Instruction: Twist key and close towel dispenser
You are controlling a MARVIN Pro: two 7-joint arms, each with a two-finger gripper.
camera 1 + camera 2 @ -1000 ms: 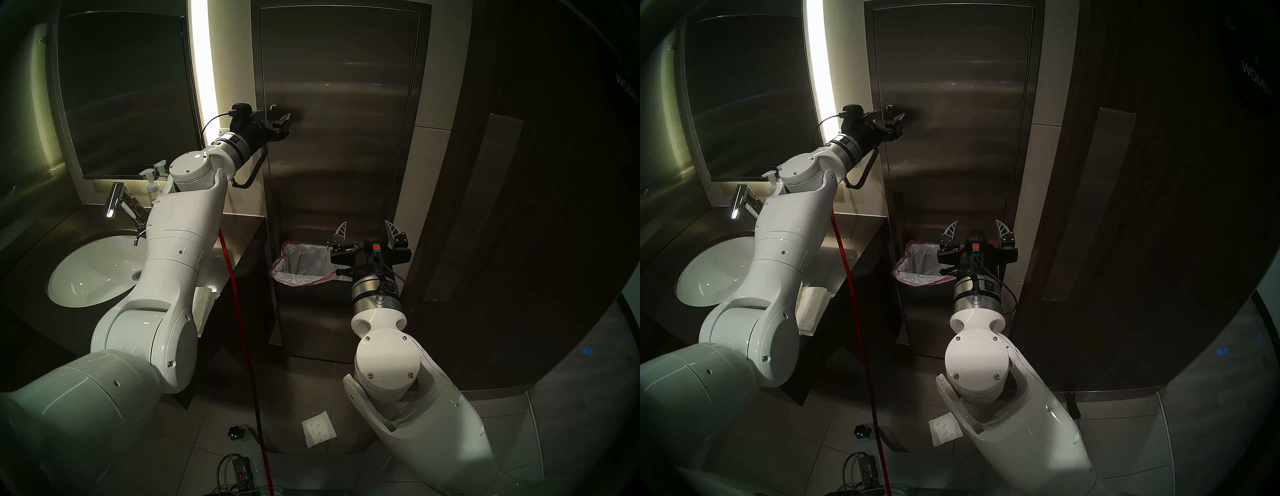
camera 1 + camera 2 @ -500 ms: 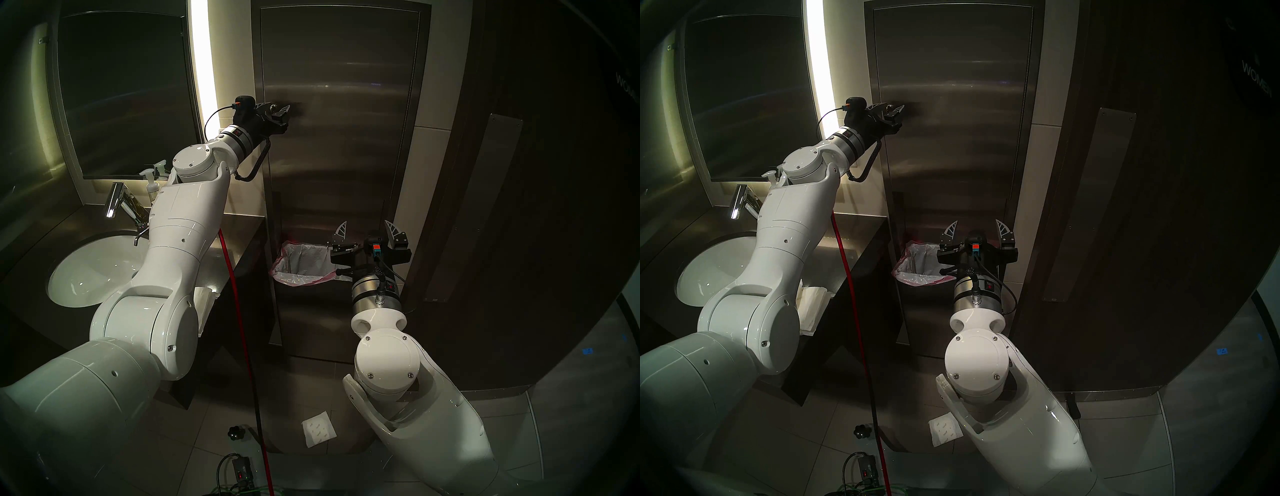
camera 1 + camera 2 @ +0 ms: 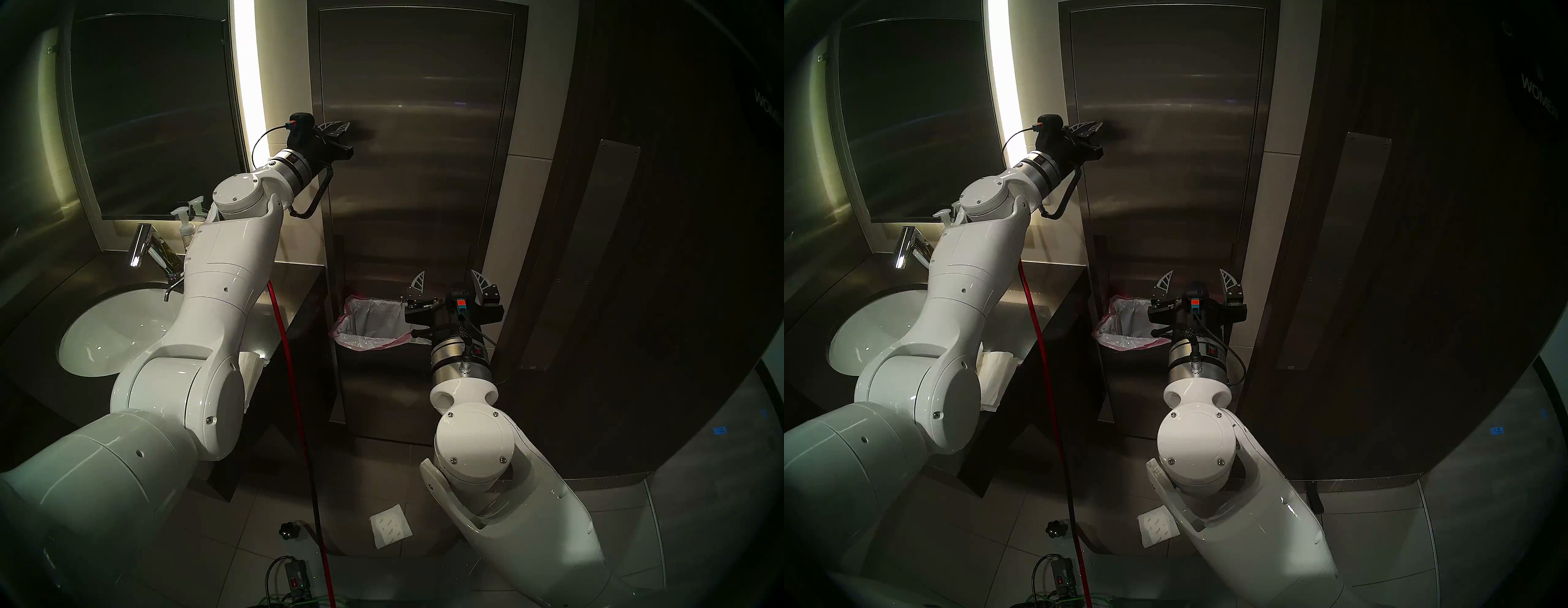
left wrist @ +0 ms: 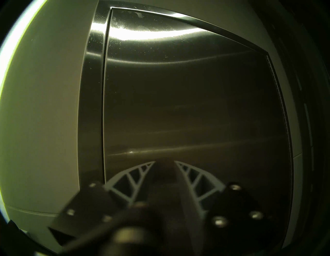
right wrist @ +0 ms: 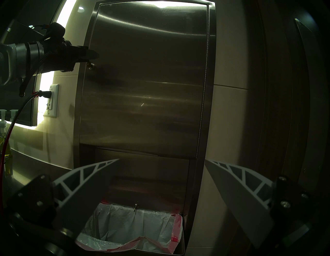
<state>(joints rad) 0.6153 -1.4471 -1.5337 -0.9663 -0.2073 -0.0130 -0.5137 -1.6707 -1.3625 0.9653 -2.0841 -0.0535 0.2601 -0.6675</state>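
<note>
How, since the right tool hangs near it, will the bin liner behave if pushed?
Probably floppy: the bin liner looks like thin, crinkled plastic, its pink edge sagging. Likely very light, so it should crumple rather than resist.

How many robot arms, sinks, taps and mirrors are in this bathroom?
Robot arms: 2
Sinks: 1
Taps: 1
Mirrors: 1
Total: 5
</note>
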